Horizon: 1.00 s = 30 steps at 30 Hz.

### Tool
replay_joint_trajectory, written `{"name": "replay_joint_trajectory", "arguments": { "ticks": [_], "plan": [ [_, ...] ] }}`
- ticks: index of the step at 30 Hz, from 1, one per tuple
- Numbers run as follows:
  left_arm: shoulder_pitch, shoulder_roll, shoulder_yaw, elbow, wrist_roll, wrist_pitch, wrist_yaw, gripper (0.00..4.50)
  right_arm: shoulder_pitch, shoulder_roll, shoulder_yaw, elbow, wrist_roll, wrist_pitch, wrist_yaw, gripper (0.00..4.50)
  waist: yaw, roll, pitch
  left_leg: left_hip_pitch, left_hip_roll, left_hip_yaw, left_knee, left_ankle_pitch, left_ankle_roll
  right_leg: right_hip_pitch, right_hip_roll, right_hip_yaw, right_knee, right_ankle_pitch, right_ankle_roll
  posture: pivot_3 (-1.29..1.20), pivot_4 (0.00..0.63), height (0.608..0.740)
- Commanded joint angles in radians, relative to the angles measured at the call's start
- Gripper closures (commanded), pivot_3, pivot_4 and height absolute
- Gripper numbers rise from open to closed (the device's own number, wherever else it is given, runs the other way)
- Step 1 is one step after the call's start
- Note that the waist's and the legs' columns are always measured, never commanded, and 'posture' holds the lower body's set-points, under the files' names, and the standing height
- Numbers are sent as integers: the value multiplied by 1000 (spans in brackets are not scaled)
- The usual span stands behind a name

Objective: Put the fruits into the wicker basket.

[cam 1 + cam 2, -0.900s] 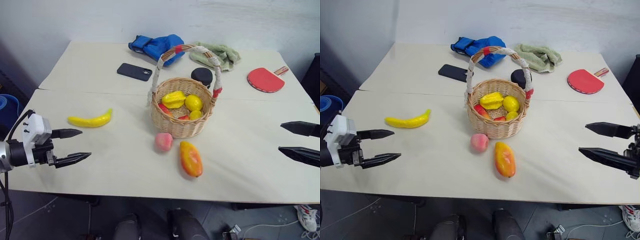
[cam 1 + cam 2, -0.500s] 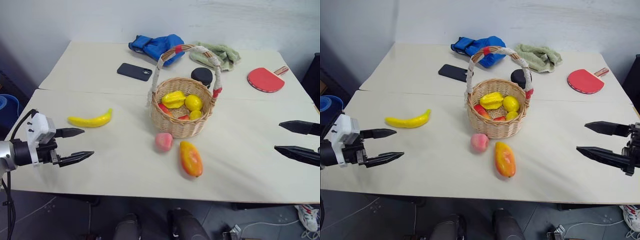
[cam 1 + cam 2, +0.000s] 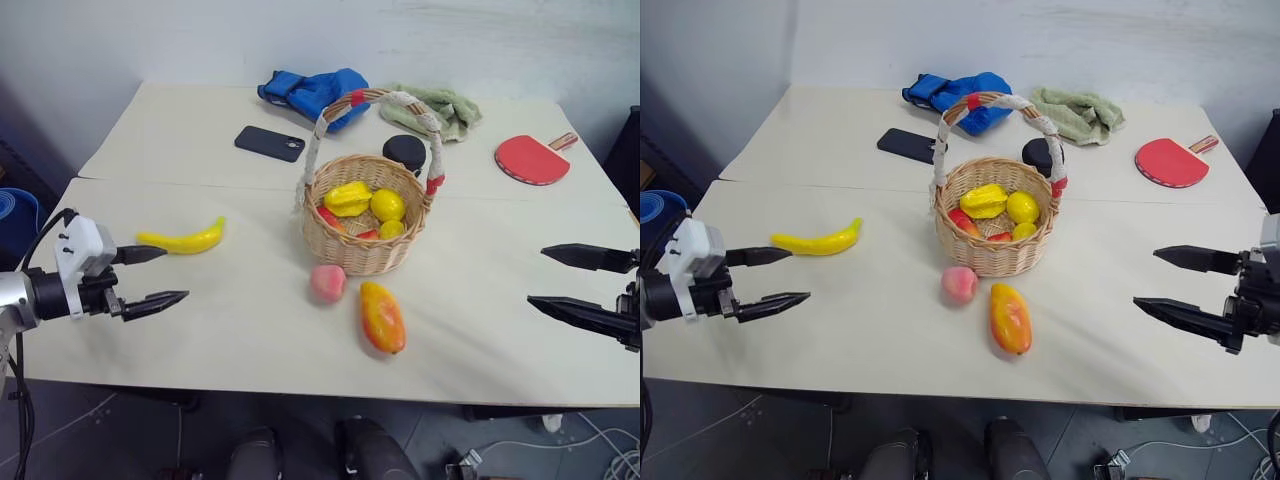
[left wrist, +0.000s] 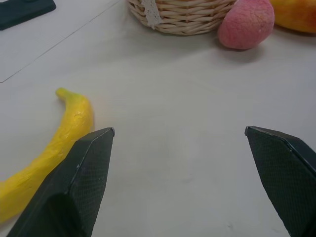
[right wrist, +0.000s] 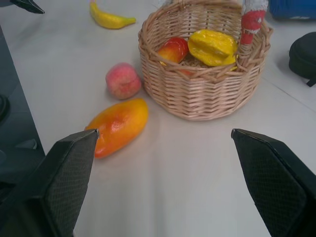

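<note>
Three toy fruits lie on the pale bench (image 3: 200,330) outside the wicker basket (image 3: 365,255): a yellow banana (image 3: 182,240) to the robot's left, and a pink peach (image 3: 327,283) and an orange-red mango (image 3: 382,317) just in front of the basket, the peach close to its wall. The basket already holds several fruits, among them a yellow star fruit (image 3: 347,198) and a lemon (image 3: 387,205).

The left end effector (image 3: 152,276) hovers near the banana with its fingers spread wide and nothing between them; the right end effector (image 3: 1175,283) waits at the bench's right side, equally wide open and empty.

The risks, judged from here: the banana lies just beside one left finger rather than between the two, so closing without a sideways shift could nudge it away. The round peach may roll if clipped, and the basket's tall rope-wrapped handle (image 3: 378,99) could snag an arm bringing fruit over the rim.

The head views take in the whole bench, including a phone (image 3: 269,143), blue glove (image 3: 313,90), green towel (image 3: 440,108), black case (image 3: 404,151) and red paddle (image 3: 531,159) behind the basket. The left wrist view gives the banana's offset from the left fingers (image 4: 74,187); the right wrist view looks over the mango and into the basket.
</note>
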Motion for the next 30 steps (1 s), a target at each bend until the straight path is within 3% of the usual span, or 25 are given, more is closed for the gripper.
{"name": "replay_joint_trajectory", "arguments": {
  "ticks": [1,6,11,16,22,25,30],
  "plan": [
    [-116,50,-55,126,107,-111,21,36,-41,-2,8,-98,88,39,-47,0,0,0,0,0,0,0,0,0,0,0,0,0,1,0,0,0,150,740],
    [-382,64,-271,403,316,-363,-32,36,-93,5,84,-253,155,54,-140,0,3,0,0,0,0,0,0,0,0,-1,0,0,0,0,0,0,150,740],
    [-668,-27,-454,739,492,-544,-41,36,-180,17,183,-366,229,54,-264,0,5,0,0,-3,0,1,2,0,0,-3,0,0,1,0,0,0,150,740],
    [-821,-95,-557,996,608,-687,-42,36,-191,22,216,-393,235,46,-335,0,3,0,0,-5,0,2,4,0,0,-5,1,0,2,0,1,0,150,740],
    [-911,-148,-638,1180,714,-758,-34,36,-133,26,162,-422,244,44,-381,0,3,-1,0,-5,1,2,4,0,1,-6,1,0,4,0,1,0,150,740],
    [-946,-166,-657,1240,756,-755,9,638,-107,24,133,-434,258,43,-398,0,6,-1,0,-5,1,2,6,0,1,-6,1,0,5,0,1,0,150,740],
    [-970,-181,-659,1284,775,-763,0,2248,-79,21,106,-444,263,39,-412,0,6,-1,0,-5,1,2,7,0,1,-5,1,0,7,1,1,0,150,740]
  ]
}}
